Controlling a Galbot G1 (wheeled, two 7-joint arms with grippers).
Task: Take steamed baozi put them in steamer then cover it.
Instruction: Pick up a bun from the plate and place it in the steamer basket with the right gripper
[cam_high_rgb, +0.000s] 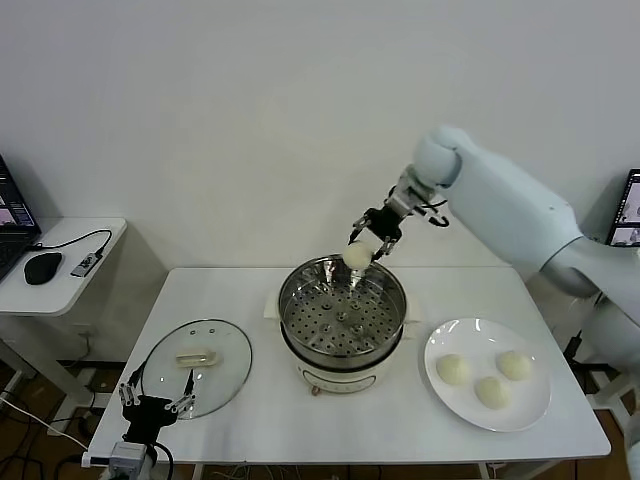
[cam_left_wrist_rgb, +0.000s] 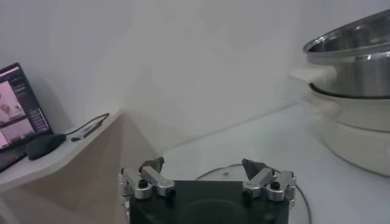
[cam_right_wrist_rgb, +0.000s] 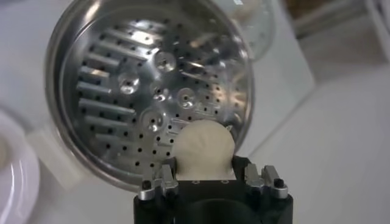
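One baozi (cam_high_rgb: 357, 255) sits clamped in the right end effector (cam_high_rgb: 372, 236), which hangs over the far rim of the steamer (cam_high_rgb: 342, 312); in the right wrist view the bun (cam_right_wrist_rgb: 203, 150) fills the gap between the two fingers (cam_right_wrist_rgb: 163, 178), which are closed partway onto its sides, with the perforated tray (cam_right_wrist_rgb: 140, 85) directly below and bare of buns. Three more baozi (cam_high_rgb: 487, 379) wait on the white plate (cam_high_rgb: 444, 401) on the counter (cam_high_rgb: 250, 420), to the right of the steamer. The cover (cam_high_rgb: 196, 366) lies flat on the counter to the left of the steamer, handle up, and the left end effector (cam_high_rgb: 156, 404) is parked just at its near edge with its fingers spread wide and nothing between them. The main risk I see is position: the bun looks close to the steamer's back rim rather than over the tray's middle, so a release here could land it on the rim, where it could roll off onto the counter. Soft dough may also cling to a finger pad as the grip opens and get dragged sideways. A first bun placed near the centre would crowd the three to come.
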